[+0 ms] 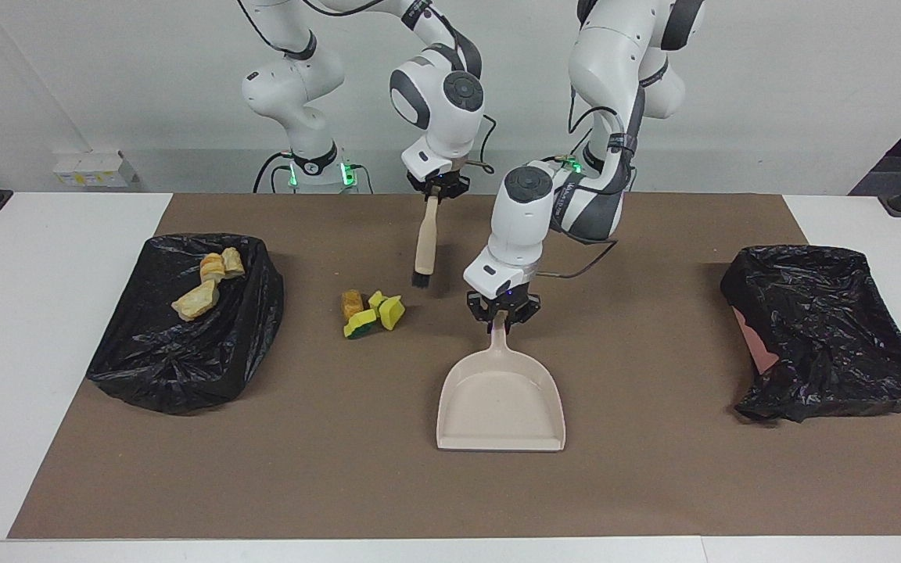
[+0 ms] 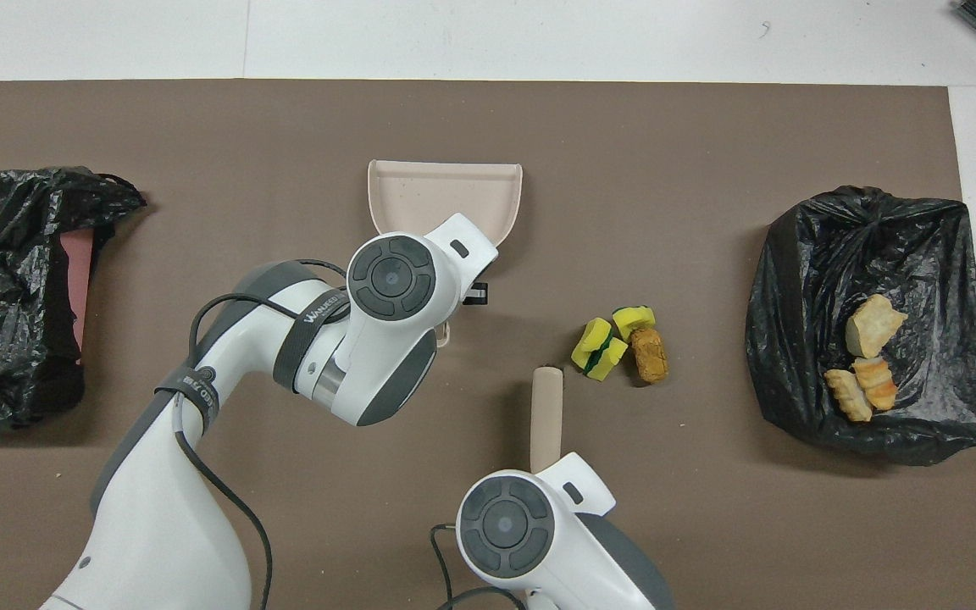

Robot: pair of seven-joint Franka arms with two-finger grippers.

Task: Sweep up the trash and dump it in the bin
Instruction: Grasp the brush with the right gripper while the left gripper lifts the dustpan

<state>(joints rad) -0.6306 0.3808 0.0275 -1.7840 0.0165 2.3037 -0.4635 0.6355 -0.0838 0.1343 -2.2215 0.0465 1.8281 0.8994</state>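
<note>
A white worktop (image 1: 44,328) carries a brown mat (image 1: 654,485) before a pale wall.

On the mat lies a small heap of trash (image 1: 372,311) (image 2: 620,343): yellow-and-green sponge pieces touching a brown lump. It sits toward the right arm's end from the left tool, and just beside the bristle end of the brush, slightly farther from the robots than that end. More trash, three golden-tan chunks (image 1: 208,283) (image 2: 865,368), lies in a black-lined bin (image 1: 184,367) (image 2: 920,246) at the right arm's end of the mat.

The left tool (image 1: 501,311) is down at the mat, closed on the handle of a beige dustpan (image 1: 501,399) (image 2: 446,191). The pan rests on the mat with its mouth pointing away from the robots. From overhead the arm's wrist covers the tool and most of the handle.

The right tool (image 1: 436,188) is up over the mat's robot-side edge, closed on the handle of a beige brush (image 1: 424,242) (image 2: 546,415). The brush reaches out nearly level, dark bristles low over the mat, between the heap and the left tool. From overhead the right tool itself is hidden under its wrist.

A second black-lined bin (image 1: 834,328) (image 2: 5,296) sits at the left arm's end of the mat, well apart from both tools, with a pink patch showing at its side.
</note>
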